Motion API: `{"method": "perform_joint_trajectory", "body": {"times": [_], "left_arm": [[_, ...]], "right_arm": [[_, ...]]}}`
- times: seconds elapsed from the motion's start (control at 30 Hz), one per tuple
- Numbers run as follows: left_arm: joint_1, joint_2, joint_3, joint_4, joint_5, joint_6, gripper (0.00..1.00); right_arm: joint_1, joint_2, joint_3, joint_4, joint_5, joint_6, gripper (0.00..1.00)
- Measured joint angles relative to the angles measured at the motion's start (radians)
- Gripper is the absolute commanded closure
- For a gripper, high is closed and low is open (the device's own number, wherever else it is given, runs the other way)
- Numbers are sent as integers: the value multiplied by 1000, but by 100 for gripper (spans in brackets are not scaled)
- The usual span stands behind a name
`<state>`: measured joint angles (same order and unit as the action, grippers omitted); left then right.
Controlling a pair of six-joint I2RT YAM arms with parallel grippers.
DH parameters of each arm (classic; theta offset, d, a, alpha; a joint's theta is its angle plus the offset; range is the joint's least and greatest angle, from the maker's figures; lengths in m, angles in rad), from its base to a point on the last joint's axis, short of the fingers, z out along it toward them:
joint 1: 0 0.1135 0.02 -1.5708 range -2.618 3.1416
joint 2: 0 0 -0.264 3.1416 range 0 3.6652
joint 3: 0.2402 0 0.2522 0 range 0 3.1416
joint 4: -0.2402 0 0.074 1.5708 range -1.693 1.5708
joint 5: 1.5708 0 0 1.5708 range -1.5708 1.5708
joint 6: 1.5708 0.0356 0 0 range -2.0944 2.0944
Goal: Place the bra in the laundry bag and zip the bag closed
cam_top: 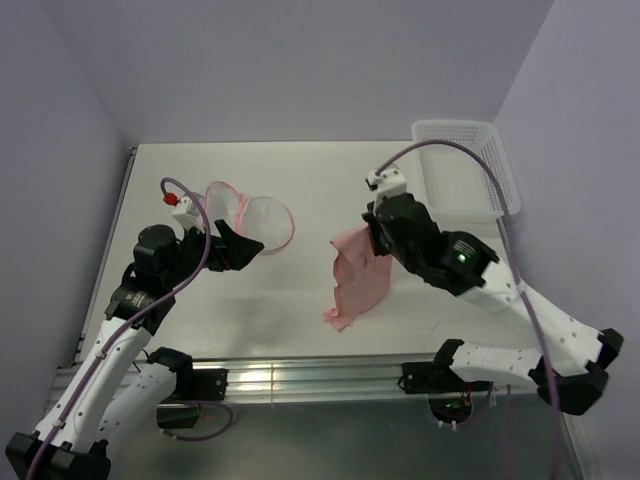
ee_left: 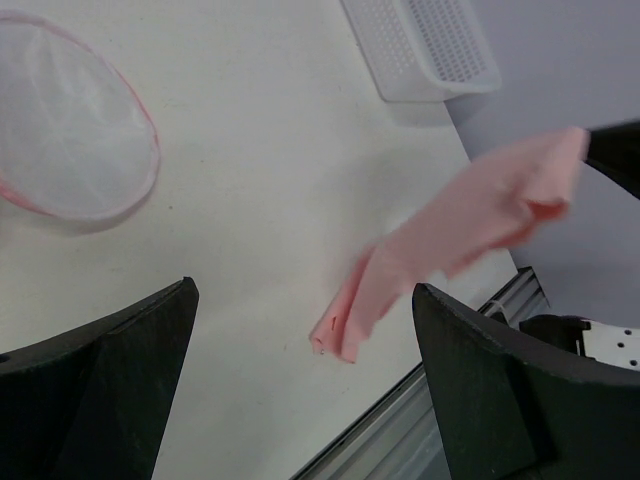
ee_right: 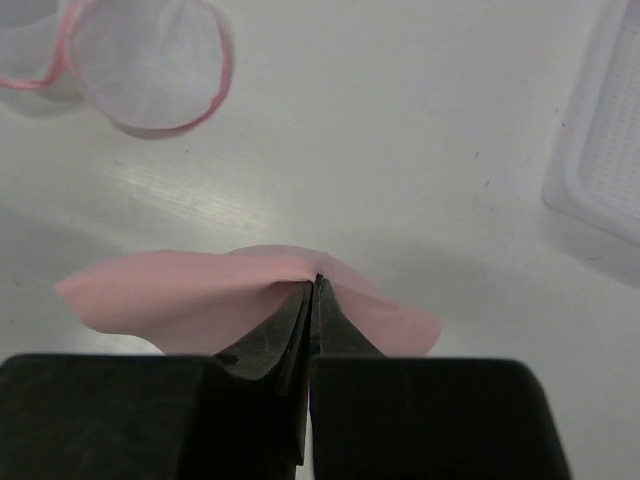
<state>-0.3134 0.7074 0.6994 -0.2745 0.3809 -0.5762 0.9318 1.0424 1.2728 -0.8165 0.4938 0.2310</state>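
Note:
The light-pink bra [cam_top: 357,278] hangs from my right gripper [cam_top: 372,240], which is shut on its upper edge and holds it above the table's middle; its lower end trails near the front edge. In the right wrist view the fabric [ee_right: 180,300] drapes over the closed gripper [ee_right: 315,285]. The left wrist view shows the bra [ee_left: 450,230] hanging at right. The laundry bag [cam_top: 250,220], a translucent mesh pouch with a pink rim, lies open on the table at left, also in the left wrist view [ee_left: 70,130] and right wrist view [ee_right: 150,65]. My left gripper [cam_top: 240,248] is open and empty beside the bag's near side.
A white plastic lattice basket [cam_top: 465,170] stands at the back right of the table, also seen in the left wrist view [ee_left: 425,45] and the right wrist view [ee_right: 600,150]. A metal rail [cam_top: 310,378] runs along the table's front edge.

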Motion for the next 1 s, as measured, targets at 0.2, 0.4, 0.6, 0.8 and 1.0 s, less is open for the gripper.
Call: {"method": "perform_joint_trajectory", "body": {"times": [0.2, 0.4, 0.6, 0.8, 1.0], "left_arm": [[-60, 44, -35, 95, -6, -78, 5], [-128, 150, -72, 204, -41, -149, 5], [-218, 330, -65, 336, -119, -190, 5], [-283, 502, 12, 398, -205, -196, 13], [-289, 660, 135, 460, -284, -194, 25]], "right_arm": [[-306, 323, 11, 239, -203, -133, 100], [-458, 821, 298, 352, -344, -240, 100], [-526, 1196, 743, 362, -359, -255, 15], [-530, 1067, 628, 465, -372, -138, 45], [-511, 420, -260, 783, -397, 153, 84]]}}
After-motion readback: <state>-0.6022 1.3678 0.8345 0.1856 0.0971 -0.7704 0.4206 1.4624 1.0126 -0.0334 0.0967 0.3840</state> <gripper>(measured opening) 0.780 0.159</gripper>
